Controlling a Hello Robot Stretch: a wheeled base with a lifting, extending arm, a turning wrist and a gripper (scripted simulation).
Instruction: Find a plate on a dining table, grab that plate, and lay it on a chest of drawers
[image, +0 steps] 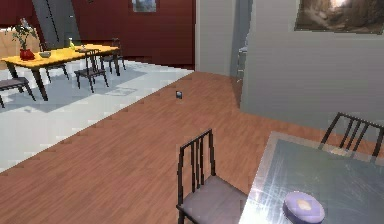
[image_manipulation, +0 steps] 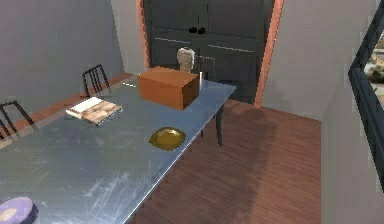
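A lavender round dish (image: 304, 207) lay nearest, on the grey glossy metal table (image: 340, 165), with a dark slat-backed chair (image: 210, 200) just beside the table's edge. In the arm side view, an ochre round plate (image_manipulation: 167, 138) rested on the same table near its edge, apart from an orange-brown box (image_manipulation: 167, 87). Behind the box stood a pale bust (image_manipulation: 185, 58). A flat book (image_manipulation: 94, 110) lay toward that view's left. Far off stood a yellow wooden table (image: 60, 57) bearing a red vase (image: 27, 53). The gripper's state could not be told, so no place could be reckoned from it.
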